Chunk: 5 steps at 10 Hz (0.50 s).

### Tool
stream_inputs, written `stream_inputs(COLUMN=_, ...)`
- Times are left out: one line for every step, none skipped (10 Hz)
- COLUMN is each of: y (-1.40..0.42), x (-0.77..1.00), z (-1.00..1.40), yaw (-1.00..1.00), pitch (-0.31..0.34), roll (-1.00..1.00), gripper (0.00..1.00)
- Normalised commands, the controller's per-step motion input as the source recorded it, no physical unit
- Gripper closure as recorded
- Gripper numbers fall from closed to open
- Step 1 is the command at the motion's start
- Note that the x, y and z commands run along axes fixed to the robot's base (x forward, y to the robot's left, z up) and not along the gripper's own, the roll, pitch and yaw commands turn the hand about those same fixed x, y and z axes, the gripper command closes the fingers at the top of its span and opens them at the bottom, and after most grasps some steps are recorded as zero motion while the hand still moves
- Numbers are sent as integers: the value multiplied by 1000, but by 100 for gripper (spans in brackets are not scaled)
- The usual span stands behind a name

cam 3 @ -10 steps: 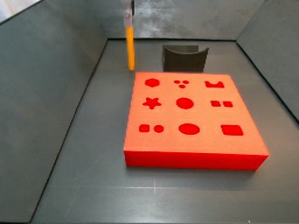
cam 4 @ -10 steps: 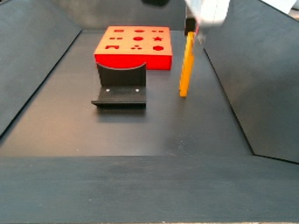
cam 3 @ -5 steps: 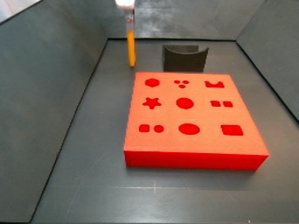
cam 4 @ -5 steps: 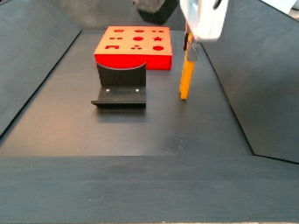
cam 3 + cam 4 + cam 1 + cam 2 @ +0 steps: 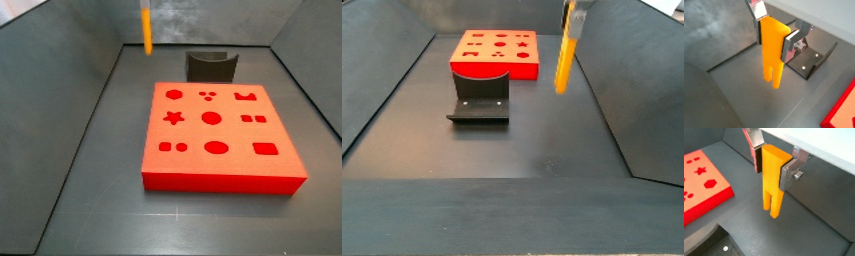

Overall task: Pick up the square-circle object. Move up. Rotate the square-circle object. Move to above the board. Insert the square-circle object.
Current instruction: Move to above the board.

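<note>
Dark grey floor with sloped walls, tool (image 5: 772,31) clamped on upper end of long orange-yellow two-bar peg (image 5: 771,55) hanging vertical clear of floor, beside flat red board with shape holes (image 5: 218,135); lift straight up, grip firm, before rotating.

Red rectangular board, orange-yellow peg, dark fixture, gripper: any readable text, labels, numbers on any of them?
None.
Red rectangular board: only cut-out shape holes, no text.
Orange-yellow peg, clamped upright in the gripper above the floor: plain.
Dark L-shaped fixture: unmarked.
</note>
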Motion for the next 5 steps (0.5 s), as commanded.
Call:
stream_inputs(y=81, x=-50, z=1000, yaw=16, pitch=81, roll=84, gripper=100)
stream_inputs(y=79, x=-37, z=1000, yaw=7, pitch=95, roll=70, gripper=100)
stream_inputs(y=80, x=-31, z=1000, yaw=5, pitch=102, roll=63, gripper=100)
stream_inputs(y=77, x=-19, z=1000, yaw=0, pitch=108, roll=48, gripper=100)
stream_inputs(y=56, x=-5, z=853, yaw=-4, pitch=106, roll=31, gripper=100)
